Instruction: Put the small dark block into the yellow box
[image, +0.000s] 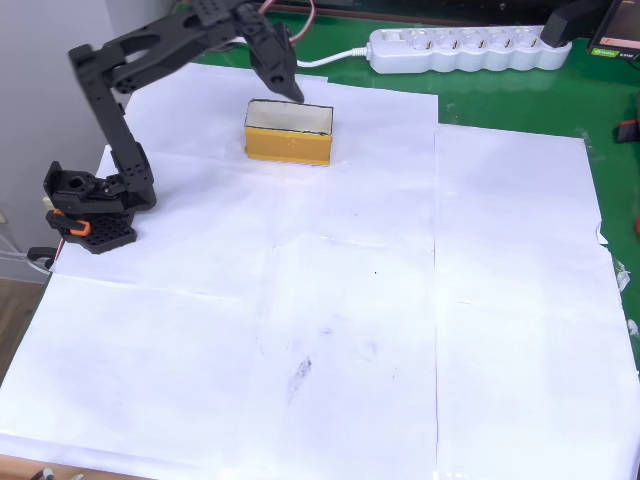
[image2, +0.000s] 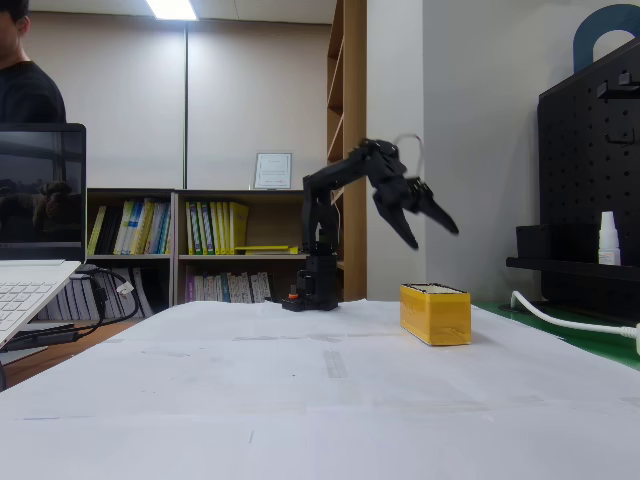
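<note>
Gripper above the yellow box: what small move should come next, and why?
Probably lift and pull back toward the base. The gripper hangs open above the yellow box with nothing visible between its fingers, so the release looks done; whether the block lies inside cannot be seen.

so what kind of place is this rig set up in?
Likely an office or lab: bookshelves with binders along the back wall, a laptop on the desk, a black pegboard at the right. The table is covered in white paper.

Matt white paper (image: 400, 330) sheets, faintly creased; the yellow box (image: 288, 145) looks like smooth card, perhaps.
</note>
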